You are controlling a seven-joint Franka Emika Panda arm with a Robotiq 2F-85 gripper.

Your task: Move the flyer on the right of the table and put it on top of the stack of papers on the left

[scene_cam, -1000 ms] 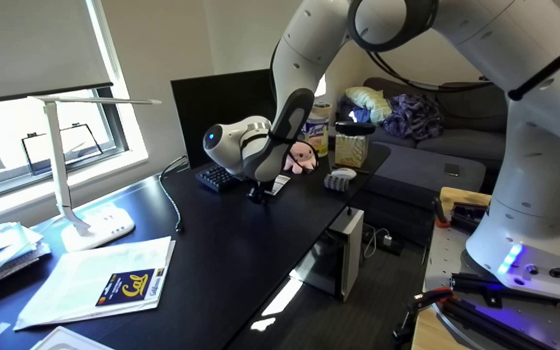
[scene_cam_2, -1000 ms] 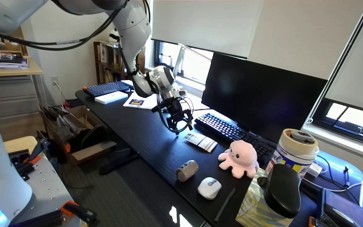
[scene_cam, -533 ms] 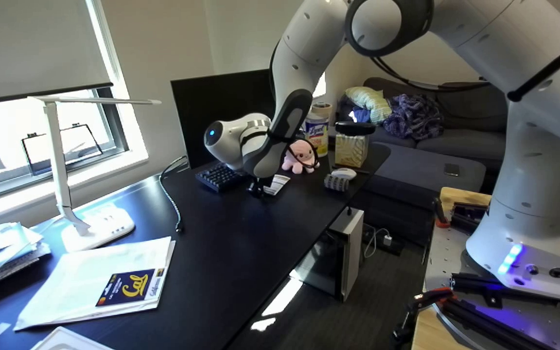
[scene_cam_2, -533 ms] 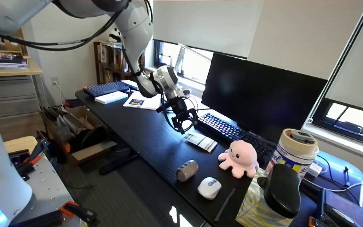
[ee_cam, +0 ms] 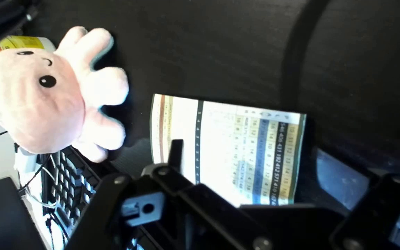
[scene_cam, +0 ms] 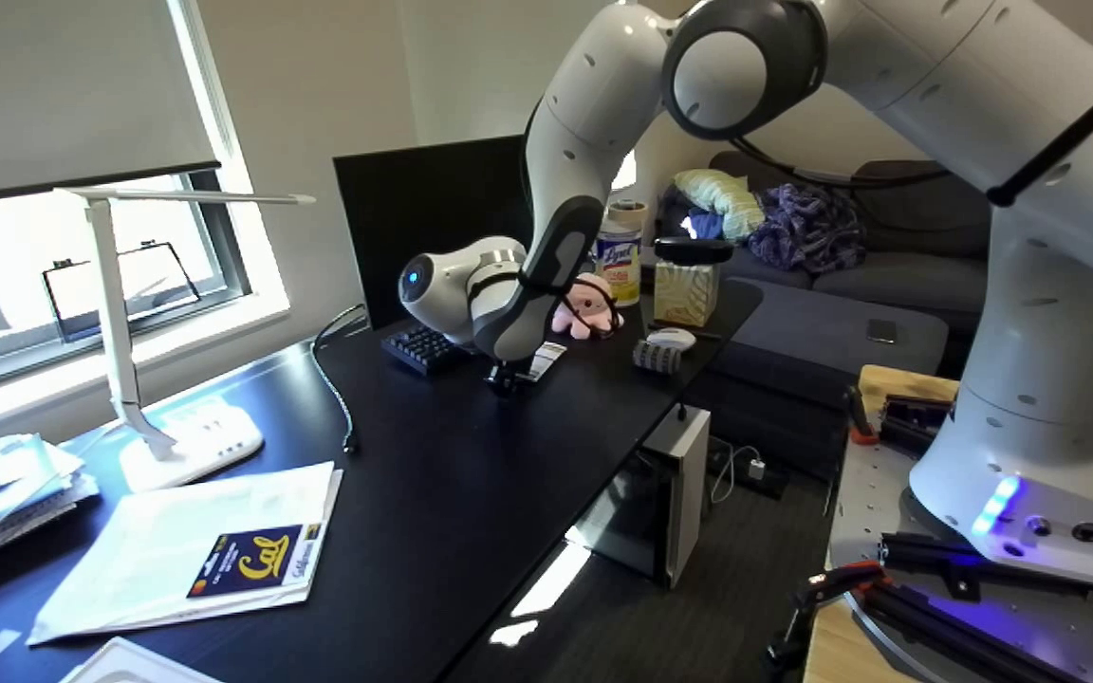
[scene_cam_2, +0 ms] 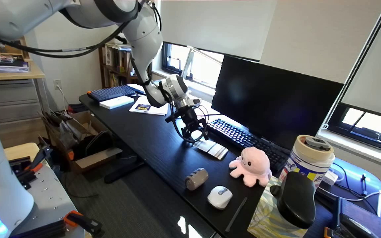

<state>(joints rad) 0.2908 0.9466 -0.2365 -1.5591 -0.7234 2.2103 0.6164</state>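
While a sofa (scene_cam: 822, 308) stands beyond the black desk (scene_cam: 471, 503), the gripper (scene_cam_2: 194, 135) seems spread near the flyer (ee_cam: 224, 142).

A lane of bare desk (scene_cam: 452, 503) runs between the flyer (ee_cam: 217, 139) and the stack of papers (scene_cam: 148, 541) (a cable (scene_cam: 331, 391) lies along its window side); the keyboard (scene_cam_2: 240, 135), backed by the monitor (scene_cam_2: 276, 102), blocks one flank of the flyer, the plush octopus (ee_cam: 33, 100) one end

In an exterior view there were two keyboards (scene_cam_2: 111, 93), one at upper left, one right of centre, plus one monitor (scene_cam_2: 273, 102), one plush octopus (scene_cam_2: 252, 165), one white mouse (scene_cam_2: 220, 198), one striped flyer (scene_cam_2: 212, 149).
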